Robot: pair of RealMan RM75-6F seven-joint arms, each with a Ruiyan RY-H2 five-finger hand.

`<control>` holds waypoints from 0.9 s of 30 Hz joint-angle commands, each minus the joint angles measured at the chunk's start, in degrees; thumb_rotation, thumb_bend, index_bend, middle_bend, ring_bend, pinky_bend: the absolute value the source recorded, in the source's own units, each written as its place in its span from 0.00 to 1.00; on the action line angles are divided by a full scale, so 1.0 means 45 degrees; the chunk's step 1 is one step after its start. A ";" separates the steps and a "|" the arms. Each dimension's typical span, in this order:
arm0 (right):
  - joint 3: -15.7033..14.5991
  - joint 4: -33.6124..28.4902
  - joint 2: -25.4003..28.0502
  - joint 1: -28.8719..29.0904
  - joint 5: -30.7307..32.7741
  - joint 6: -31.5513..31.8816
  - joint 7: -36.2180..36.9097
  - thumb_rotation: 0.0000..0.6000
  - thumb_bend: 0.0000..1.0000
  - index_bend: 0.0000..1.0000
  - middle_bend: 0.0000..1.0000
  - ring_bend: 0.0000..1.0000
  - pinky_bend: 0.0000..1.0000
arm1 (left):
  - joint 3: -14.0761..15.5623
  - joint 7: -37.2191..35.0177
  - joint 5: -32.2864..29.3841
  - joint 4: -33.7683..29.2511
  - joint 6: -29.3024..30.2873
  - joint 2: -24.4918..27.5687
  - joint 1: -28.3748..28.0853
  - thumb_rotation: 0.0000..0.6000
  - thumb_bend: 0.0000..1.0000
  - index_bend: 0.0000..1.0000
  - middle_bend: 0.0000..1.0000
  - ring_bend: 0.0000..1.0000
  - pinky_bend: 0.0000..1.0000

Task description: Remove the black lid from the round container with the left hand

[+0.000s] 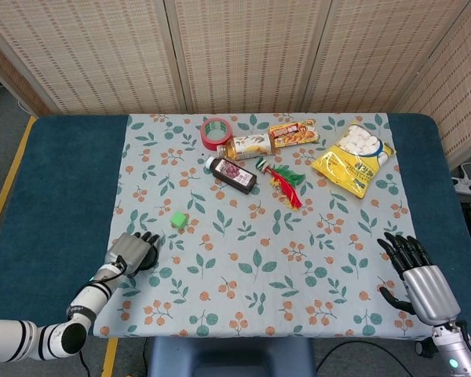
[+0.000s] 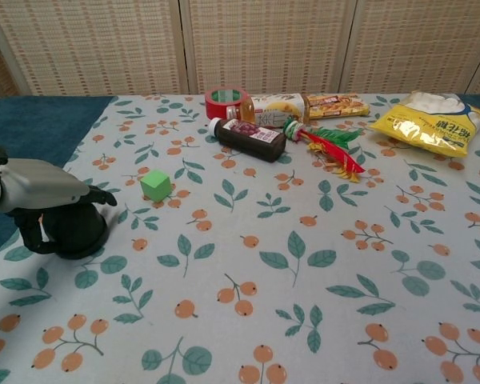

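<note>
My left hand (image 1: 133,252) rests low on the left edge of the floral cloth, its fingers opened out over a black round lid (image 2: 74,231) that sits on the cloth. The chest view shows the left hand (image 2: 42,189) covering the lid's top, with the lid's dark side wall showing beneath it. I cannot tell a separate container body under the lid. My right hand (image 1: 417,272) is at the near right corner, fingers spread and holding nothing; it appears only in the head view.
A green cube (image 2: 155,185) lies just right of the left hand. At the far side are a red tape roll (image 1: 215,132), a dark bottle (image 1: 233,174), snack packs (image 1: 293,133), a red-green toy (image 1: 283,180) and a yellow bag (image 1: 353,158).
</note>
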 commanded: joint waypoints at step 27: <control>0.0007 -0.0009 -0.0031 0.0016 0.0001 -0.0030 -0.0050 1.00 0.17 0.00 0.00 0.00 0.00 | 0.0158 -0.1797 0.3899 -0.1259 0.1720 0.1201 0.1203 1.00 0.41 0.19 0.19 0.16 0.40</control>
